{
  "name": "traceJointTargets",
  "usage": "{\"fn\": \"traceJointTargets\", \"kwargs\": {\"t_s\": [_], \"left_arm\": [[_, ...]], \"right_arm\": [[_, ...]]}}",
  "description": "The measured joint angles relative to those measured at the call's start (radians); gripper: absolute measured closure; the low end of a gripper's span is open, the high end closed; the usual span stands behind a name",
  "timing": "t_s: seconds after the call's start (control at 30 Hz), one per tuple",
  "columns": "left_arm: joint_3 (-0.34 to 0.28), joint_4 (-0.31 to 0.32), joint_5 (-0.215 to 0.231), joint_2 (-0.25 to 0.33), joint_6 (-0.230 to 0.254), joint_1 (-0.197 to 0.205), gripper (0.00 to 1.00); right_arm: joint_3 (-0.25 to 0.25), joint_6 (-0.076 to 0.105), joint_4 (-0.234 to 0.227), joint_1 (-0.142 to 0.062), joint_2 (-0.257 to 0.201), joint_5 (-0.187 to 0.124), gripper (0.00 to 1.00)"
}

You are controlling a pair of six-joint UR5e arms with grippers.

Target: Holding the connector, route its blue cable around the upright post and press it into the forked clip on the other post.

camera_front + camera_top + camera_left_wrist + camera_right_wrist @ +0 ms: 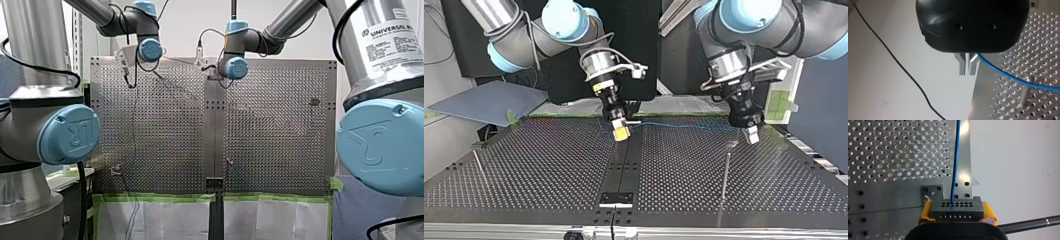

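In the right wrist view my right gripper [957,210] has its yellow pads [925,210] shut on a dark grey connector [957,207] with rows of holes. The blue cable [955,160] leaves the connector's face and runs straight ahead over the plate. In the top view it stretches taut from my right gripper [621,131] to my left gripper [751,134]. The metal fingers [963,66] of my left gripper [969,73] are shut on the cable [1008,75]. From there the cable crosses near the top of an upright post [1025,96]. The same post [725,175] stands in front of my left gripper.
A second thin post [479,167] stands at the top view's left. A black bracket [616,198] sits on the centre seam near the front edge. A thin black wire [898,65] lies on the white surface beyond the perforated plate [1043,45].
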Motion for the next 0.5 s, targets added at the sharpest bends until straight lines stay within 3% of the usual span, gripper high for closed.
{"fn": "traceJointTargets", "kwargs": {"t_s": [0.5], "left_arm": [[0.121, -0.121, 0.120, -0.096, -0.097, 0.119, 0.90]], "right_arm": [[-0.068, 0.008, 0.004, -0.012, 0.021, -0.030, 1.00]]}}
